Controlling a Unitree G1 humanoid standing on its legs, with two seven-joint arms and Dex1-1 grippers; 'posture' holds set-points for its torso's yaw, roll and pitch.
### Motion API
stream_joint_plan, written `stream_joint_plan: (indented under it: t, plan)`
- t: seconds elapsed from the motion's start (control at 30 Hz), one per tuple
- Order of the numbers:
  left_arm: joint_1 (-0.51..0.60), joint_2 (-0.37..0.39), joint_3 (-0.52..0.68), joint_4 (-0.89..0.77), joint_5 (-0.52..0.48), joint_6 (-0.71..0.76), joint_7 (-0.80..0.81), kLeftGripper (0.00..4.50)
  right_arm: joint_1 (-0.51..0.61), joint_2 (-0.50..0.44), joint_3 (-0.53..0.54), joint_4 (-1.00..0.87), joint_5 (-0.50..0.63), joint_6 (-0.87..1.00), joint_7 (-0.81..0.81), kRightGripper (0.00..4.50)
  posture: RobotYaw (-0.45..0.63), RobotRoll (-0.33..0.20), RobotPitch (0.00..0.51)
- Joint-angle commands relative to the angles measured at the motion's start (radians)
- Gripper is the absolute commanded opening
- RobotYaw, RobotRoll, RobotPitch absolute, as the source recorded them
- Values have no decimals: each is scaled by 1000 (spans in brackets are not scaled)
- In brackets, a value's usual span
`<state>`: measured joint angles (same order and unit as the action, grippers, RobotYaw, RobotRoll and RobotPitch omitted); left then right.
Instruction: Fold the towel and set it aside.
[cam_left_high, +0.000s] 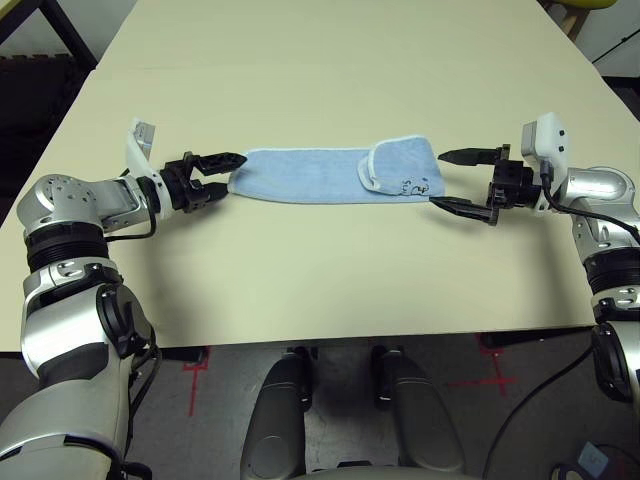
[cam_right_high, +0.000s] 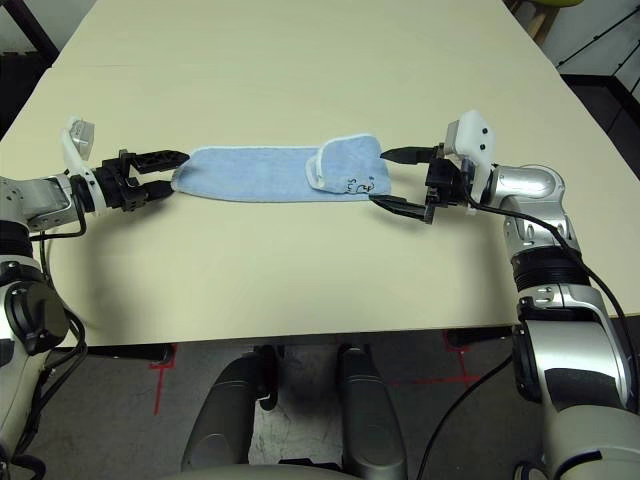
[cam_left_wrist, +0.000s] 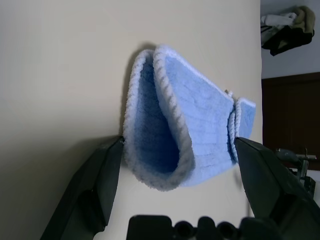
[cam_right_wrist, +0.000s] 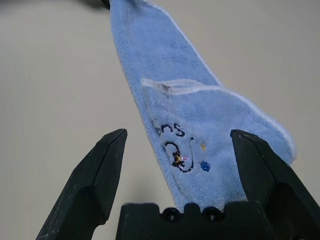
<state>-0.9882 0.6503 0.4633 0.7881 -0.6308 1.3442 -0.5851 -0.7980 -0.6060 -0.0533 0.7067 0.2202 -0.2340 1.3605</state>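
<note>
Left gripper wide open, fingers either side of the towel's looped end, not clamped on it. Right gripper also wide open, tips bracketing the other end, nothing held.

Towel lies flat as a long narrow strip across the middle of the desk, between the two grippers. Its right end is already doubled back over itself, with the dark embroidered mark facing up.

Risks, as I read it:
- Left end is a fat terry loop. If the jaws close on one layer only, the strip peels open on the lift.
- The right-end flap looks loose, so a pinch that misses its top layer could let it flop back.
- Uneven pull from both ends would skew the strip, and the next fold would come out crooked.

Room: plenty of bare desk beyond the strip toward the far edge, and a fair band toward the near edge. Both side edges sit well clear of the towel. Setting aside shouldn't be cramped.
</note>
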Motion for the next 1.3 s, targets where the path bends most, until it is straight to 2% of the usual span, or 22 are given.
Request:
stream_joint_plan:
  t: [0.03, 0.2, 0.3, 0.5, 0.63, 0.67, 0.7, 0.87, 0.93, 1.03, 1.13, 1.3]
  plan:
    - [23, 8, -39, -12, 6, 48, -20, 4477, 7, -12, 9, -6, -4, -9, 1, 4500, -13, 0, 222]
    - [35, 6, -47, -23, 13, 50, -24, 4477, 9, -11, 9, -8, -4, -9, 1, 4500, -13, 0, 221]
    - [31, 0, -40, -7, 21, 25, -14, 3912, 13, -11, 10, -12, -4, -7, 2, 4500, -14, 0, 220]
    - [17, -6, -34, 30, 32, -25, 5, 1893, 18, -14, 9, -14, -3, -8, 4, 4500, -19, 0, 218]
    - [16, -6, -27, 40, 28, -42, 13, 407, 20, -15, 9, -15, -4, -8, 4, 4235, -18, 0, 215]
    - [15, -5, -26, 38, 26, -43, 13, 63, 20, -15, 9, -16, -4, -8, 3, 4103, -16, 0, 214]
    - [15, -2, -24, 33, 23, -41, 12, 0, 20, -15, 9, -15, -4, -7, 3, 3858, -16, 0, 214]
    - [46, 45, -62, -57, 9, 5, -33, 0, 13, -13, -8, 11, 6, 7, -13, 2771, -6, 0, 216]
    - [82, 83, -102, -123, 5, 25, -75, 0, 19, -14, -17, 16, 18, 22, -13, 2187, -2, 0, 217]
    - [126, 124, -128, -184, 0, 42, -109, 0, 30, -18, -22, 13, 31, 50, -9, 1011, 1, 0, 219]
    - [179, 169, -128, -224, 0, 49, -130, 0, 43, -25, -19, 14, 28, 60, -13, 1170, 3, 0, 220]
    - [204, 190, -125, -236, 6, 23, -139, 0, 43, -24, -16, 20, 29, 64, -18, 2916, 13, 0, 220]
